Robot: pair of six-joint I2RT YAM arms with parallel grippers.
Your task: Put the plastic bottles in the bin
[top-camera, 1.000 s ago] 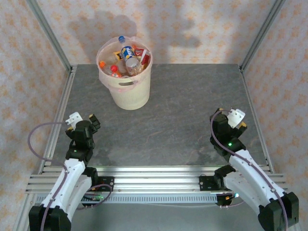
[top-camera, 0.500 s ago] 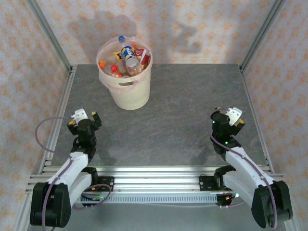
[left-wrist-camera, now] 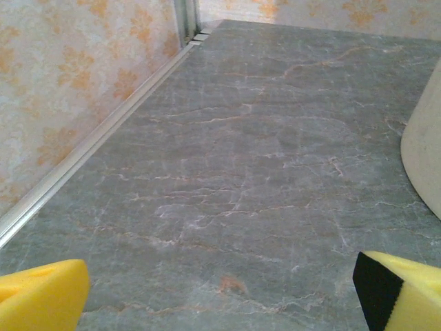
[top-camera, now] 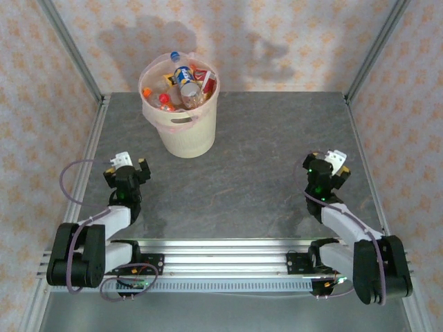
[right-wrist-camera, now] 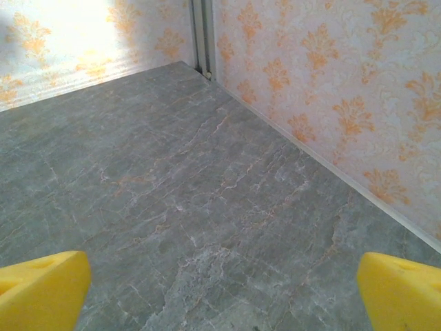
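The bin (top-camera: 185, 138), a pale pink-cream bucket, stands at the back left of the table. Several plastic bottles (top-camera: 181, 88) with orange, red and blue caps are piled inside it up to the rim. My left gripper (top-camera: 127, 168) sits low near the table's left front, well short of the bin, and is open with nothing in it. In the left wrist view its yellow pads (left-wrist-camera: 43, 296) stand wide apart over bare table, and the bin's wall (left-wrist-camera: 424, 162) shows at the right edge. My right gripper (top-camera: 327, 164) is open at the right front; its pads (right-wrist-camera: 403, 295) frame bare stone.
The grey marble-patterned table (top-camera: 263, 159) is walled by orange-patterned panels with metal posts (top-camera: 69, 48) at the corners. An aluminium rail (top-camera: 221, 252) runs along the near edge, where both arm bases sit. A metal strip (left-wrist-camera: 89, 148) edges the table's left side.
Both arms have lowered their grippers a little and moved them slightly away from the front rail, their elbows now raised higher. Both grippers stayed open. The bin and its bottles have not moved.
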